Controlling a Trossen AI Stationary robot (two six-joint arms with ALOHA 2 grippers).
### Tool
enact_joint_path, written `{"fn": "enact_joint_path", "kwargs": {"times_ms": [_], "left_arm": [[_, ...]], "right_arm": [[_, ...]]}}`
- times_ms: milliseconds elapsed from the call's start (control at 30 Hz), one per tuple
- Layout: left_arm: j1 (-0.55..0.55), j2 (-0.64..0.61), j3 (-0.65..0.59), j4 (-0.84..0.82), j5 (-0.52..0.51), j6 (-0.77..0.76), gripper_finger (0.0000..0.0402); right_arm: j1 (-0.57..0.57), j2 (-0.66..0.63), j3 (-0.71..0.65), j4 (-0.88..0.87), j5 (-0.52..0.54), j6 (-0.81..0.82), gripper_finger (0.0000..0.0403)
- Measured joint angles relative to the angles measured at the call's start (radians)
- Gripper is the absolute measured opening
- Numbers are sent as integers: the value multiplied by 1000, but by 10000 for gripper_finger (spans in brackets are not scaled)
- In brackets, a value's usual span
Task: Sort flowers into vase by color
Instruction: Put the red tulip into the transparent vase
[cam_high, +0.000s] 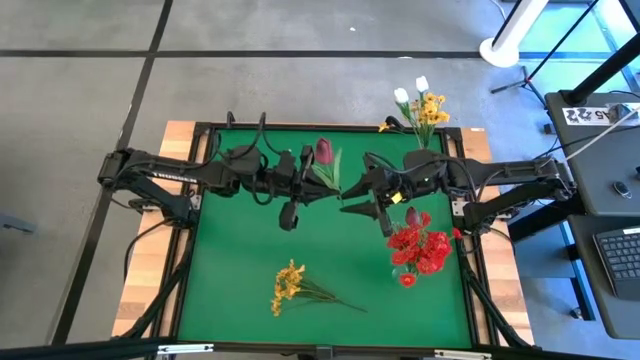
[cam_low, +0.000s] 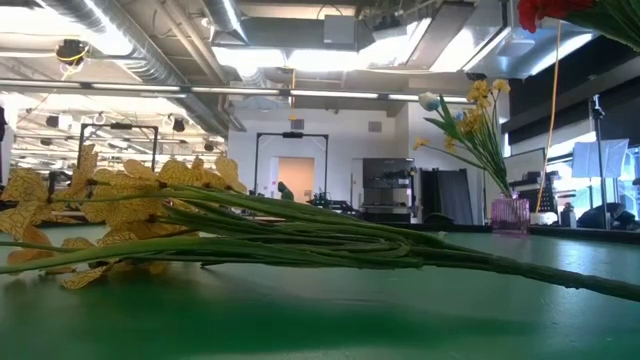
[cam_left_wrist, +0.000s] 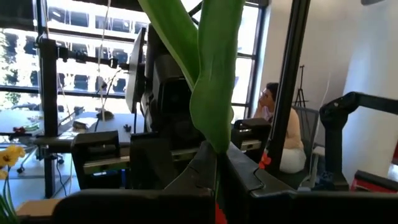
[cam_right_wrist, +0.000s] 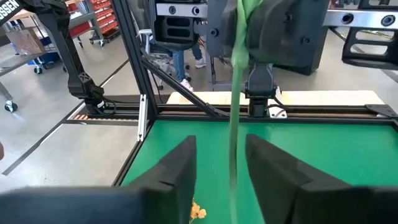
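While the left gripper (cam_high: 305, 178) is clamped shut on the stem of the dark pink bud flower (cam_high: 324, 152), holding it above the table's middle, the right gripper (cam_high: 358, 195) meets it from the other side. Its fingers (cam_right_wrist: 177, 171) stand partly open, astride the green stem (cam_right_wrist: 235, 124) without visible contact. This appears to be a hand-over. Next, the right fingers must close on the stem before the left lets go. Yellow flowers (cam_high: 290, 285) lie near the front; red flowers (cam_high: 420, 248) stand at right.
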Motion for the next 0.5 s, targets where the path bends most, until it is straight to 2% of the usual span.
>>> {"fn": "enact_joint_path", "kwargs": {"times_ms": [233, 367, 500], "left_arm": [[-6, 0, 0, -4, 0, 0, 0], [-11, 0, 0, -4, -2, 0, 4], [-11, 0, 0, -6, -2, -4, 27]], "right_arm": [[0, 0, 0, 0, 1, -3, 70], [0, 0, 0, -3, 1, -8, 18], [2, 0, 0, -11, 3, -22, 11]]}}
